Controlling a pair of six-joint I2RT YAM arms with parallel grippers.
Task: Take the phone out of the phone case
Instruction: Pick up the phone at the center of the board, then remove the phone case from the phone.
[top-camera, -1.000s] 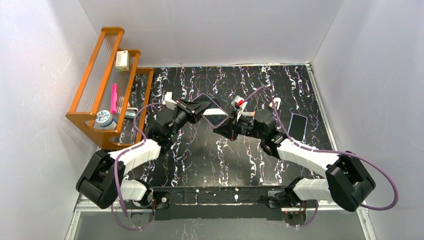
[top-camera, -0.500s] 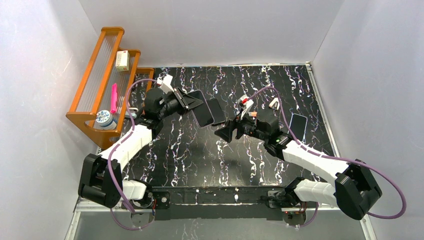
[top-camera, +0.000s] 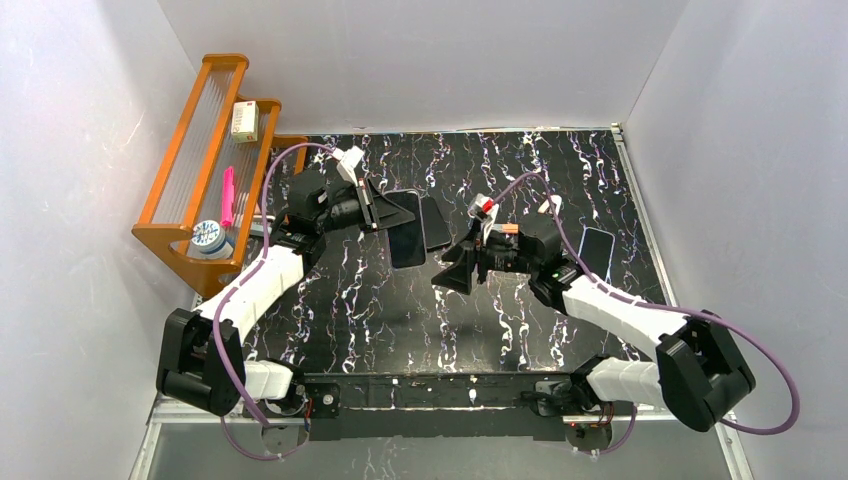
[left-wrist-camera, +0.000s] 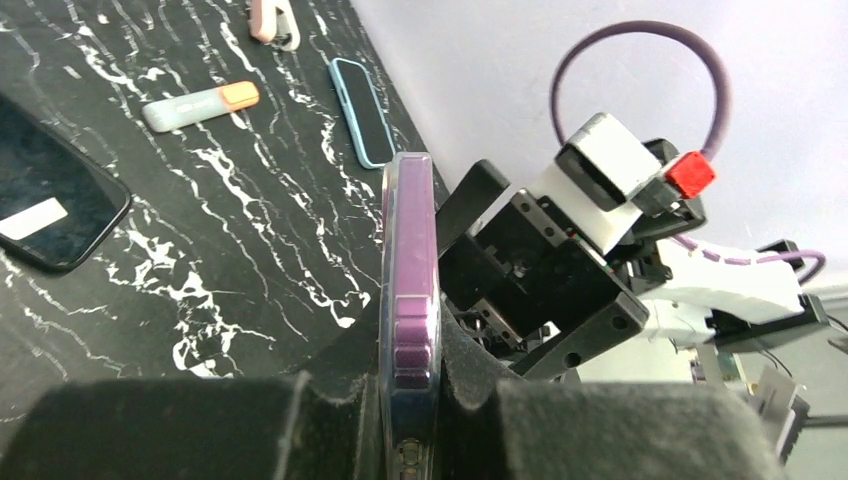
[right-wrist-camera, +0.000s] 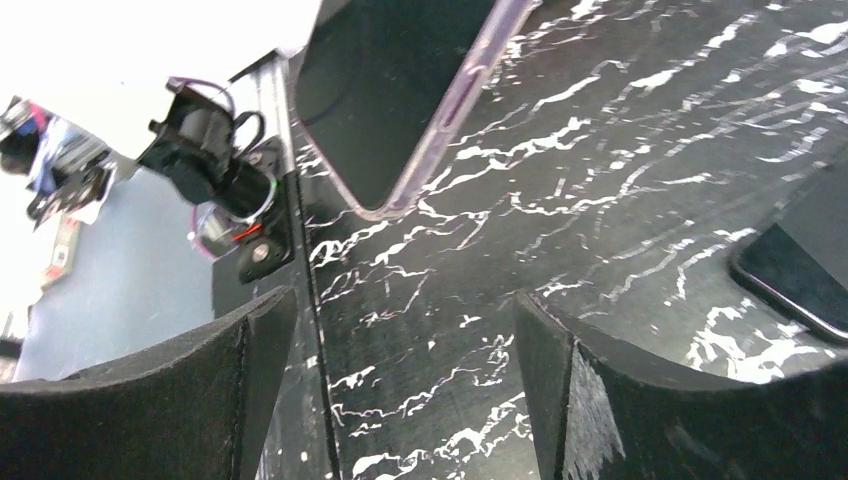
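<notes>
Leftmost, one orange rack (top-camera: 170, 250) is listed, holding one small box (top-camera: 243, 121) with print too small to be read, one pink pen (top-camera: 227, 195) and one round tin (top-camera: 208, 238). One purple-edged phone case (top-camera: 406, 245), dark-faced, is pinched above the table by the left gripper (top-camera: 393, 215); whether the phone is inside cannot be told. One dark phone (top-camera: 436, 222) is found flat just beside it. The right gripper (top-camera: 455, 272) is spread wide and empty. One blue-edged phone (top-camera: 595, 250) is found rightmost.

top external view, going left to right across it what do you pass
wooden rack → phone case held in the left gripper → open right gripper → blue-edged phone lying flat on the table
</notes>
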